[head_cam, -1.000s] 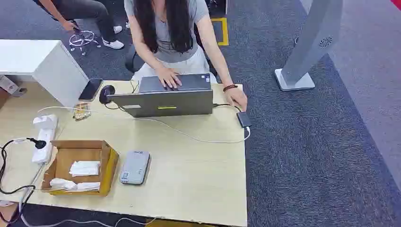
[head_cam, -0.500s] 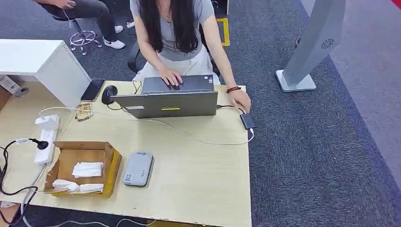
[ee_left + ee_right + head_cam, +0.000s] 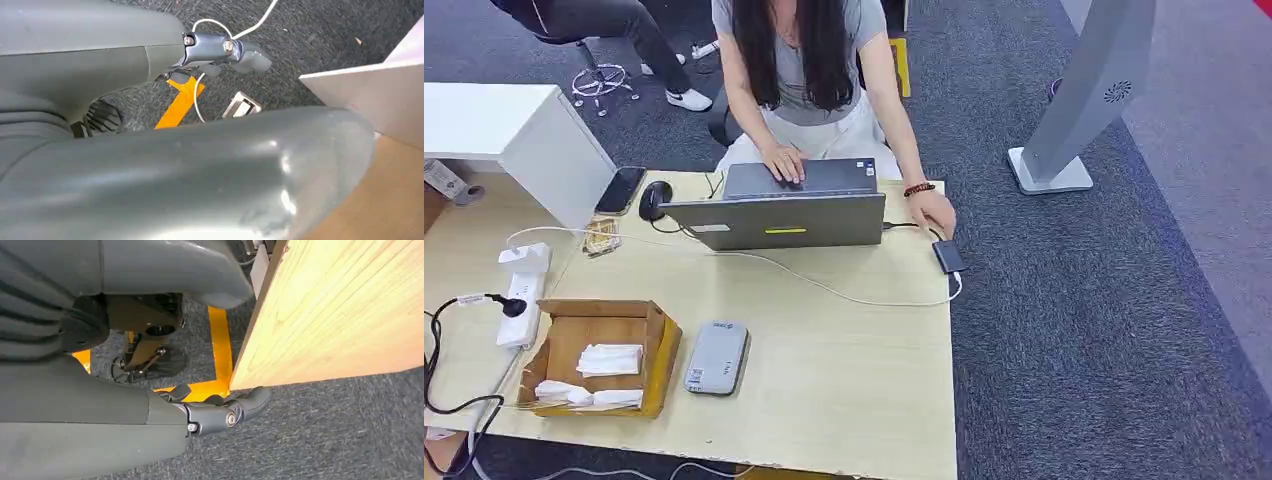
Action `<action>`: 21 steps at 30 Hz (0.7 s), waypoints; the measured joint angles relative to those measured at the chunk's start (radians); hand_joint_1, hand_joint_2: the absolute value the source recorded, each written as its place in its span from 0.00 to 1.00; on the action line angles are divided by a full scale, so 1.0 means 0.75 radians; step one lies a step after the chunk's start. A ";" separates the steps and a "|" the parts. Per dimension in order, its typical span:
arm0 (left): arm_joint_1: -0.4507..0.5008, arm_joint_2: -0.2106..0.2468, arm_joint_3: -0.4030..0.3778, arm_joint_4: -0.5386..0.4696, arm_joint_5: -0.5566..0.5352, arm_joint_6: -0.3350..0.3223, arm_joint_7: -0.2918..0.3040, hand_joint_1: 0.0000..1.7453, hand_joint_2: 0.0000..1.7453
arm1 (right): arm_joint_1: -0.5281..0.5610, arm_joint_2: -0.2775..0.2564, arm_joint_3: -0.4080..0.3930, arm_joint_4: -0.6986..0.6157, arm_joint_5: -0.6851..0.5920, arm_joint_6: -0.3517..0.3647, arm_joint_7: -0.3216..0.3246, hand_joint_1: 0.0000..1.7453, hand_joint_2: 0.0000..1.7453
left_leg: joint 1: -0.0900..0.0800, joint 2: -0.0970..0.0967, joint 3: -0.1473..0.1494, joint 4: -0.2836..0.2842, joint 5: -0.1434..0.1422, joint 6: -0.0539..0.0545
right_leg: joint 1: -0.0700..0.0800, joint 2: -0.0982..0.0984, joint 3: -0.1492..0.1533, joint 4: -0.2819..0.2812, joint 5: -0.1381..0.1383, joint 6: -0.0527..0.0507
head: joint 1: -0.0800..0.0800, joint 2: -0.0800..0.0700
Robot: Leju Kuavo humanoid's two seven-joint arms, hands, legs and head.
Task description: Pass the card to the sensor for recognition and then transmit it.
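Note:
A grey flat sensor box (image 3: pixel 716 356) lies on the wooden table (image 3: pixel 844 380) near its front edge. Left of it stands an open cardboard box (image 3: pixel 660 345) holding white cards (image 3: pixel 609 358), with more white pieces (image 3: pixel 584 395) along its near wall. My left hand (image 3: pixel 215 50) hangs beside my body over dark carpet, fingers loosely extended and holding nothing. My right hand (image 3: pixel 215 415) hangs below the table's corner (image 3: pixel 235 382), also holding nothing and touching nothing.
A person (image 3: pixel 809 70) sits at the far side typing on a grey laptop (image 3: pixel 774 215), one hand near a dark adapter (image 3: pixel 946 256) with a white cable. A power strip (image 3: pixel 519 295), phone (image 3: pixel 619 190) and mouse (image 3: pixel 654 198) lie at left. A grey stand (image 3: pixel 1084 100) rises at right.
The whole picture has shifted slightly, so the camera moved. The person at the laptop leaned a little; the card box and sensor stay put on the table.

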 joint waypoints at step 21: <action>0.225 -0.299 0.065 -1.144 0.336 -0.046 -0.004 0.00 1.00 | 0.022 0.001 -0.122 0.009 0.010 -0.056 0.016 0.00 0.00 | -0.001 -0.002 0.001 0.000 -0.002 0.002 | 0.000 -0.001 0.002 0.000 -0.002 0.001 | -0.001 0.000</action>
